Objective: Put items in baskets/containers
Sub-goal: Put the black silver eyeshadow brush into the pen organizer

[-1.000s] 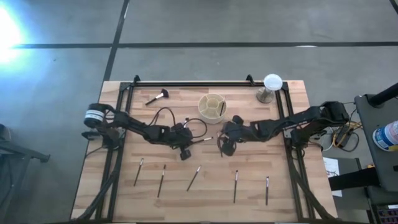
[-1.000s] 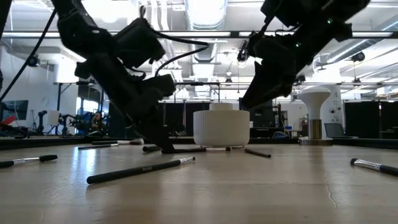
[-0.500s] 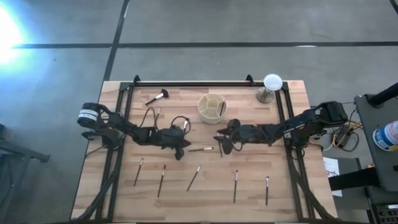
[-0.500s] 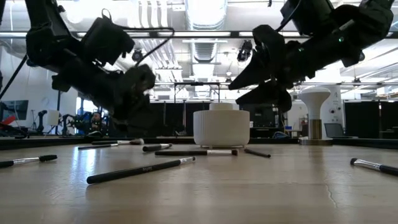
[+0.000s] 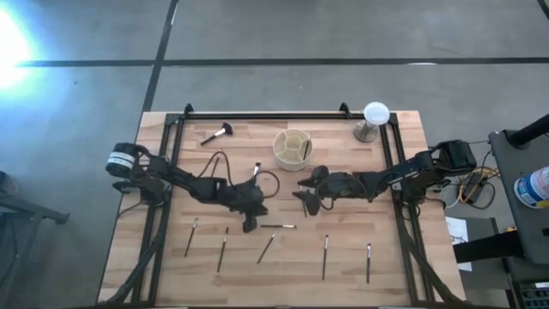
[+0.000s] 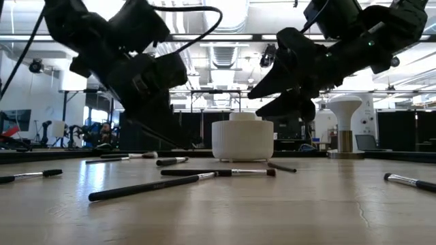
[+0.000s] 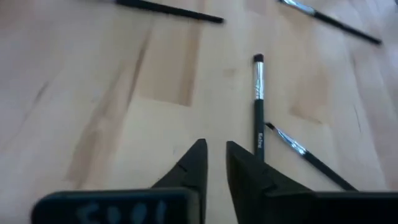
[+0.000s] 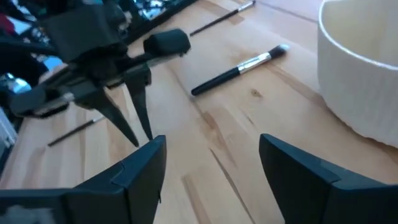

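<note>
Your left claw has just let go. A second ago it was clamped on a dark-handled brush near the middle of the table; now its fingers stand a narrow gap apart with nothing between them. The brush lies flat just right of the claw in the high view, lower in the frame than it was.

Your right claw has spread wide over the same second and is empty too. It hangs above the table right of centre, just below the cream holder.

So that brush has not reached the holder and has ended up farther from it. The holder sits in the upper middle of the frame with only one brush leaning inside. Five more brushes lie in a row along the lower part, and the fluffy-headed one lies at upper left. You will probably need a fresh pick on the dropped brush.
</note>
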Controlling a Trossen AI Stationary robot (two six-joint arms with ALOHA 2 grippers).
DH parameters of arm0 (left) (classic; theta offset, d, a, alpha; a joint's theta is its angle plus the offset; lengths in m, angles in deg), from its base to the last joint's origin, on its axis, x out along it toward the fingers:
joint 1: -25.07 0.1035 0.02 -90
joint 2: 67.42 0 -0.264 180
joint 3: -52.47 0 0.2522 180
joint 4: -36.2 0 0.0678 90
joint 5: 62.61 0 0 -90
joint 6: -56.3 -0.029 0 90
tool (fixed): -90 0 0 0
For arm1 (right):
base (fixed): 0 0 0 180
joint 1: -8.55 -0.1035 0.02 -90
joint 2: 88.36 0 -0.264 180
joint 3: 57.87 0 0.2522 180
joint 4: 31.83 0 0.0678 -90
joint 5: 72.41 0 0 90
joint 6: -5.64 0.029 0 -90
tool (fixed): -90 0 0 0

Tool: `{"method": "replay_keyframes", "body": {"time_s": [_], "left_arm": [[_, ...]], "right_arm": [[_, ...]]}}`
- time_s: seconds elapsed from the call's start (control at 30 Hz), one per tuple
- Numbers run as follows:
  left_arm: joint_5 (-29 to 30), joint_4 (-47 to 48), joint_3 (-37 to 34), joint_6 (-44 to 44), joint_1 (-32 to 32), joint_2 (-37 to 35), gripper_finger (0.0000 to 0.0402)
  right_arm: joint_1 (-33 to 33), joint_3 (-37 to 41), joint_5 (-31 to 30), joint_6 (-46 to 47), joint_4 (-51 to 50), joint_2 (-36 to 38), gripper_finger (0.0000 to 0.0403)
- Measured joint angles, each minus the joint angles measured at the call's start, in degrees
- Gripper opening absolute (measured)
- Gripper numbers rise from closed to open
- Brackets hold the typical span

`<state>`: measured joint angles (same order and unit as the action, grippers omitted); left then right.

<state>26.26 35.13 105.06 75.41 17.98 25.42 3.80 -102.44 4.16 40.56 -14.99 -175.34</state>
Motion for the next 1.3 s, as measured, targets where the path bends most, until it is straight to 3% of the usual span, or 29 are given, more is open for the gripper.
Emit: {"method": "replay_keyframes", "body": {"time_s": [0.27,0.6,1.3], "left_arm": [[0.3,2.9,1.8,-0.9,-3.8,0.0,0.0086],[10.1,8.0,2.8,-0.5,-9.6,2.1,0.0087],[10.4,8.3,5.1,6.0,-11.2,4.4,0.0087]], "right_arm": [[-1.0,0.0,0.4,-2.5,-3.0,0.0,0.0245],[-2.6,-0.2,0.4,-5.6,-3.8,0.0,0.0244],[-3.3,-0.4,0.3,-6.1,-3.8,0.0,0.0244]]}}
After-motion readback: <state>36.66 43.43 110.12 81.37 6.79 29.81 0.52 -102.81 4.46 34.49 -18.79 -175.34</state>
